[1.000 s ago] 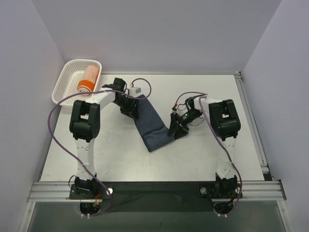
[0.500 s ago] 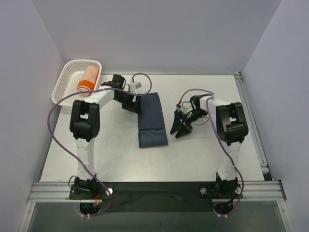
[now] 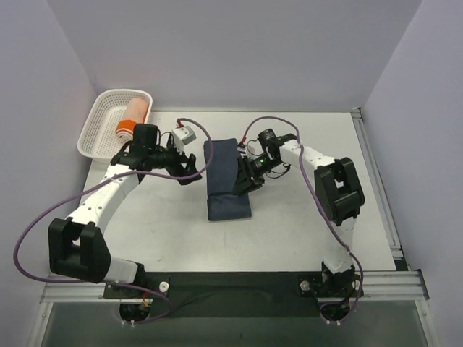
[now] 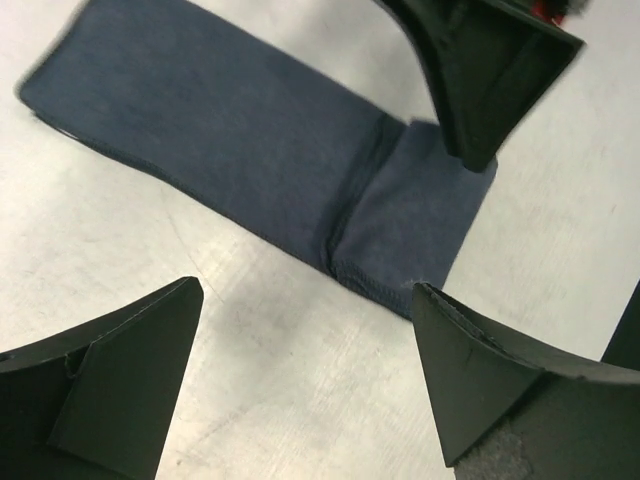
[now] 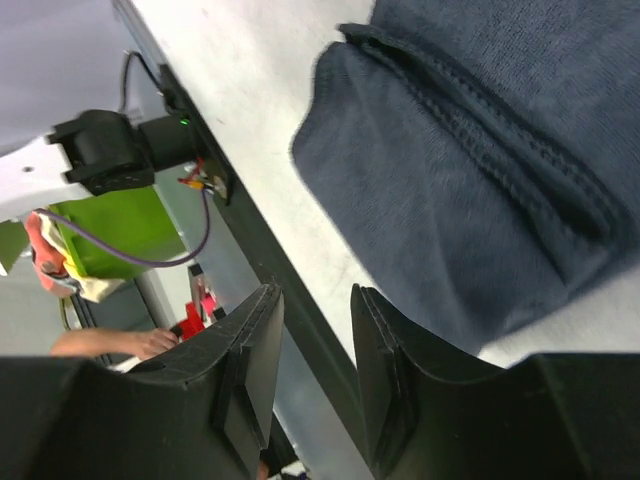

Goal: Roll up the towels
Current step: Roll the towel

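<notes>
Lying flat, navy towel (image 3: 224, 186), left tool (image 4: 308, 290) spread

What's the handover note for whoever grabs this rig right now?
Left gripper: open, empty, high over the table just left of the navy towel.
Right gripper: jaws a narrow gap apart, empty, at the navy towel's right edge.
Done: orange towel lies rolled in the white basket.
Left to do: navy towel lies flat as a folded strip, not yet rolled. Probably roll it from one end.
</notes>
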{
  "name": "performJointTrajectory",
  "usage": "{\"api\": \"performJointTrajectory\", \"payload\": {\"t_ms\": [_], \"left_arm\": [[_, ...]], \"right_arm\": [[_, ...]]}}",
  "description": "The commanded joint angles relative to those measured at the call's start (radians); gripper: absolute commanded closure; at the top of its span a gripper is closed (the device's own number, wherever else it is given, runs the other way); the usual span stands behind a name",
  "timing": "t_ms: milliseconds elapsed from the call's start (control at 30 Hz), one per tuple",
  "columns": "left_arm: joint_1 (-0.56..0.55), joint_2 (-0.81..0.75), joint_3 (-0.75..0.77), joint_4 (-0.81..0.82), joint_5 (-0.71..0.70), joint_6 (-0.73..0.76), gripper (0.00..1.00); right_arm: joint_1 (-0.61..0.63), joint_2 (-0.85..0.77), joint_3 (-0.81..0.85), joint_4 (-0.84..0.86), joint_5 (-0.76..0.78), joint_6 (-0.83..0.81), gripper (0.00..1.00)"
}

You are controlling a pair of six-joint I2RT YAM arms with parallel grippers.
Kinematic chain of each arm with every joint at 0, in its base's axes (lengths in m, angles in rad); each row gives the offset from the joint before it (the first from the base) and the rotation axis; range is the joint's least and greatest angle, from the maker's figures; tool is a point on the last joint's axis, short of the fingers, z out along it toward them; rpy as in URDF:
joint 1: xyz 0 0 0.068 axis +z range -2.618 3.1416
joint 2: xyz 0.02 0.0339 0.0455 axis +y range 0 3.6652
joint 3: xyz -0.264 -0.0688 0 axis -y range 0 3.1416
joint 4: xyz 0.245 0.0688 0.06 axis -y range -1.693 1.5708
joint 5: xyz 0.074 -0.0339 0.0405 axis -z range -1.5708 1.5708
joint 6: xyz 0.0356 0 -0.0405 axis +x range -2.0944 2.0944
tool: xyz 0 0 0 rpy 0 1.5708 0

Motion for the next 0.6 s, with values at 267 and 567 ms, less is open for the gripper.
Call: {"api": "performJointTrajectory", "payload": {"t_ms": [267, 567], "left_arm": [[-0.460, -0.102, -0.243, 0.110, -0.393, 0.375, 0.10], [-0.569, -0.013, -0.260, 0.210, -0.462, 0.457, 0.12]], "right_arm": [[0.047, 0.242, 0.007, 0.054, 0.088, 0.075, 0.71], [0.039, 0.198, -0.004, 0.057, 0.019, 0.089, 0.74]]}}
